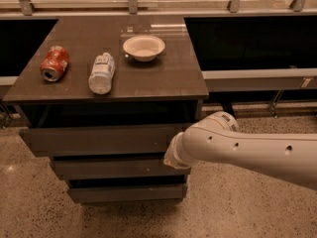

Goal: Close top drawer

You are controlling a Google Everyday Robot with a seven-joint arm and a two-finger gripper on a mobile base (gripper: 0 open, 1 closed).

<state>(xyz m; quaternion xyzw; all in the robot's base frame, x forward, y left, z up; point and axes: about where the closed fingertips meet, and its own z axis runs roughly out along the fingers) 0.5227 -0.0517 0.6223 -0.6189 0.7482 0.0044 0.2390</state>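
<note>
The top drawer (99,139) is the wide dark grey-brown front just below the cabinet top. It stands well out from the cabinet, with a dark gap above it. My gripper (171,158) is at the end of the white arm, against the right end of the drawer front; the arm's wrist hides most of it. Two shorter drawer fronts (114,167) sit below the top drawer.
On the cabinet top (163,83) lie a red can (54,63) on its side, a plastic bottle (101,73) on its side, and a white bowl (143,47). A railing with glass runs behind. Speckled floor (29,207) lies in front.
</note>
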